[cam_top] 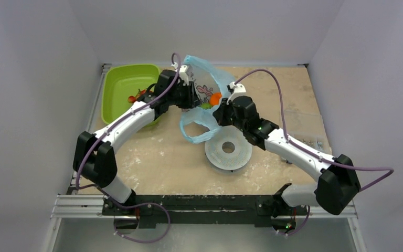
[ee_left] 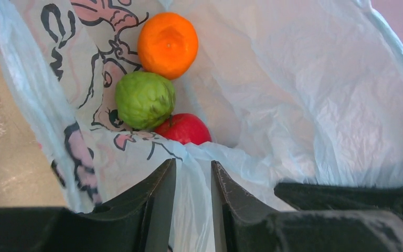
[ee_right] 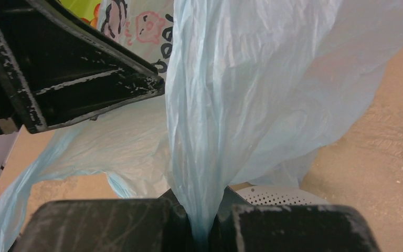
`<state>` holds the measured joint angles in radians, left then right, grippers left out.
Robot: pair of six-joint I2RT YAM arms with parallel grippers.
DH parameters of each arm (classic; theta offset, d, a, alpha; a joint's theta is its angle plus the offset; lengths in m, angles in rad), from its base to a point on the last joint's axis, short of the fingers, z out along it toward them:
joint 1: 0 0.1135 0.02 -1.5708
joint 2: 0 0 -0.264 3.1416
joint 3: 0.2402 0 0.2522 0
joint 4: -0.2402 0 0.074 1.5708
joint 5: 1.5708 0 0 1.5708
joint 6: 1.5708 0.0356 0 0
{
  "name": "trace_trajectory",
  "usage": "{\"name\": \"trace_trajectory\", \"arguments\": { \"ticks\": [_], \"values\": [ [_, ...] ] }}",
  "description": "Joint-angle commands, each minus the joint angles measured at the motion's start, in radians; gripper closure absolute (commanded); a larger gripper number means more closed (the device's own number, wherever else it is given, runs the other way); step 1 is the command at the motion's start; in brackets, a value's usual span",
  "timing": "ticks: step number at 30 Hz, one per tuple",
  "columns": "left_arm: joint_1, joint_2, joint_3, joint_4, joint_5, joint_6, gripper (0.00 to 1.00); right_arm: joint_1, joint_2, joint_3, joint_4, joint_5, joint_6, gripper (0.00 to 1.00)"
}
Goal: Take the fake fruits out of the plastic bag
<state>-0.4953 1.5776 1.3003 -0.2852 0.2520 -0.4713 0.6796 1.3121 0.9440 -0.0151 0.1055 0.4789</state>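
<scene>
The left hand (cam_top: 192, 97) and right hand (cam_top: 222, 111) flank the plastic bag (cam_top: 203, 84).

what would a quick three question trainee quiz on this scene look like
1. True or false: the orange fruit lies inside the plastic bag.
2. In the left wrist view, what colour is the fruit between the orange fruit and the red fruit? A yellow, B green, C purple.
3. Fill in: the right hand is shut on the ___.

Key: 1 true. 2 B, the green fruit. 3 plastic bag.
</scene>
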Motion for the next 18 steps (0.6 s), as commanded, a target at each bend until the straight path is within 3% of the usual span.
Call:
{"name": "trace_trajectory", "arguments": {
  "ticks": [1,6,18],
  "values": [
    [-0.051,0.056,0.090,0.056,-0.084,-0.048,0.71,0.000,-0.032,0.003,-0.014,0.038,0.004,1.00],
    [-0.080,0.163,0.210,-0.034,-0.119,-0.031,0.76,0.000,-0.055,-0.016,-0.008,0.037,0.008,1.00],
    [-0.117,0.372,0.392,-0.189,-0.145,-0.003,0.76,-0.002,-0.079,-0.021,-0.027,0.035,-0.004,1.00]
  ]
}}
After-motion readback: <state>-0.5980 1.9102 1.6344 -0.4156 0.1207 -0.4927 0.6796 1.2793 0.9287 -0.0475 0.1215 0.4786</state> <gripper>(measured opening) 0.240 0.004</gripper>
